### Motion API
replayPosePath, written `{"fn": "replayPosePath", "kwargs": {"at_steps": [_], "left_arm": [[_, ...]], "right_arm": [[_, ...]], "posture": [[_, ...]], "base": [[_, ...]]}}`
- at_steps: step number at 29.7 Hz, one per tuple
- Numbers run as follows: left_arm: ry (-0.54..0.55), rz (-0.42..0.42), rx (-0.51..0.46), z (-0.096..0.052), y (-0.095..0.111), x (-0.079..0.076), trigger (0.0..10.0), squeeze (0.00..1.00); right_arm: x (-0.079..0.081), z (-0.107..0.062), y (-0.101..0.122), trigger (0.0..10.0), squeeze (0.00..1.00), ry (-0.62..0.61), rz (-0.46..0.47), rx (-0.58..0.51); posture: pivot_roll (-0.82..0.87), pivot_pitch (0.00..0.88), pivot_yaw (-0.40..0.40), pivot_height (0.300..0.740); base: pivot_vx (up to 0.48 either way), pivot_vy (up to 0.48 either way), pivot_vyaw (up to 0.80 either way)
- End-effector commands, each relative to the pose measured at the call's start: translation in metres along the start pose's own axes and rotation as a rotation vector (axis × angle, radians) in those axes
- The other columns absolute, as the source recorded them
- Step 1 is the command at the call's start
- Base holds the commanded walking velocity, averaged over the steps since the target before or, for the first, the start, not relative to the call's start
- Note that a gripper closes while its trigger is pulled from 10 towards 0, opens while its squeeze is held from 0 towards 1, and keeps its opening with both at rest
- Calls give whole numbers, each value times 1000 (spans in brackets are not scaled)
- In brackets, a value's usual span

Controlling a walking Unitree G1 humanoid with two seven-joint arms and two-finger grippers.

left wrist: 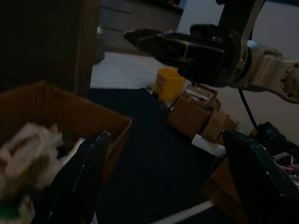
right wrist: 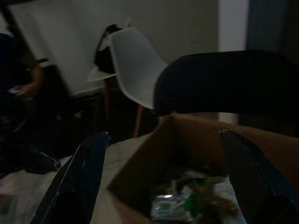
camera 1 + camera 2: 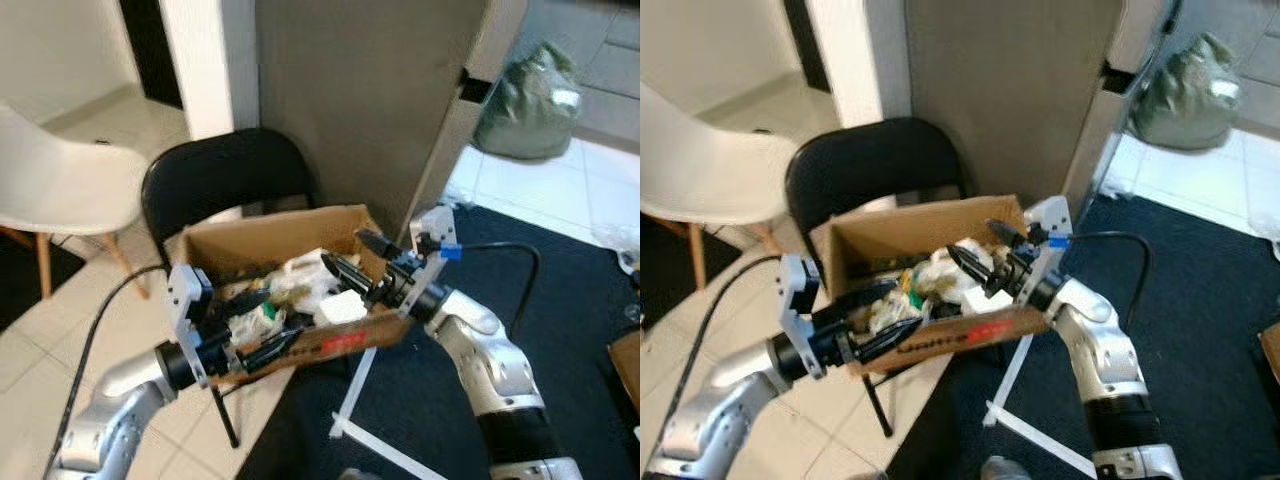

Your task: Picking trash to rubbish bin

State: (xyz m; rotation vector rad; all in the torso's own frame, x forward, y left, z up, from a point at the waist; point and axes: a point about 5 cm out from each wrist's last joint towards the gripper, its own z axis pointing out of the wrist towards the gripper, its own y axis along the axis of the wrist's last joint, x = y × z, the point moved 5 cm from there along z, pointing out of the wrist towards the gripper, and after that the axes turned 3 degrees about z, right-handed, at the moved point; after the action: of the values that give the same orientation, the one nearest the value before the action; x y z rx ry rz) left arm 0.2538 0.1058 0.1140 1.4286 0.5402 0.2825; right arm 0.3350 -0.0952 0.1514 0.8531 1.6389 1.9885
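Over the box (image 3: 300, 235) on the black chair (image 3: 215, 175), both claws hung open, trash (image 3: 305, 285) lying just below, between them; the left claw looked nearer than the right claw.

My head views are evenly lit and slightly soft, brightest on the pale floor tiles (image 3: 610, 180) at the far right, where daylight seems to fall. The cardboard box (image 3: 270, 235) is blurred at its near edge. Both wrist views are very dark and grainy, their black fingers (image 1: 79, 186) out of focus.
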Motion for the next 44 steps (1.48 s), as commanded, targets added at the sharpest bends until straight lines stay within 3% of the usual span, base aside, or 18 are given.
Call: {"fn": "replayPosePath", "kwargs": {"at_steps": [1, 44], "left_arm": [[-7, 5, 15, 1, 0, -3, 10000, 0], [-9, 14, 15, 5, 10, -6, 10000, 0]], "right_arm": [[-3, -3, -3, 10000, 0, -13, 4, 9], [-4, -3, -1, 10000, 0, -22, 1, 11]], "posture": [[26, 0, -10, 740], [24, 0, -7, 740]], "base": [[-345, 0, 0], [-340, 0, 0]]}}
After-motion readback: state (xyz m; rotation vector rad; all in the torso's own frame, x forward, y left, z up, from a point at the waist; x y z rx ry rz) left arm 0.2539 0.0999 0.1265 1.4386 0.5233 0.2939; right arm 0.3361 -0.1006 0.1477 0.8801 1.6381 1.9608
